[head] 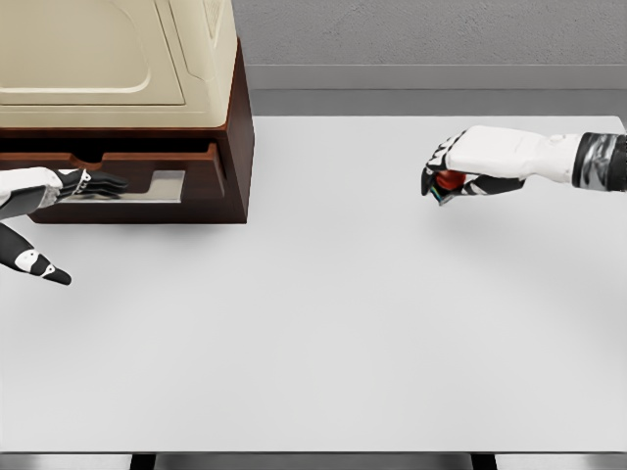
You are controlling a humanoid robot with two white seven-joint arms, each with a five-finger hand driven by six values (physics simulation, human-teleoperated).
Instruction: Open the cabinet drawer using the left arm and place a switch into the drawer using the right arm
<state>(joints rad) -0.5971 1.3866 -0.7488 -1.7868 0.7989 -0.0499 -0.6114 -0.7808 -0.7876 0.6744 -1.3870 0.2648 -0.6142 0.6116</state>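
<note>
While my left hand (pixel 83 184) is hooking the drawer (pixel 147 181) handle, my right hand (pixel 453 176) is clutching the switch (pixel 449 180), well right of it.

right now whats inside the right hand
A small red object with a teal edge, likely the switch, sits in the right hand, which is curled around it above the table. The fingers cover most of it, so its full shape cannot be seen.

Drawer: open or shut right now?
Slightly open: the drawer front sits proud of the cabinet, left hand at its metal handle.
</note>
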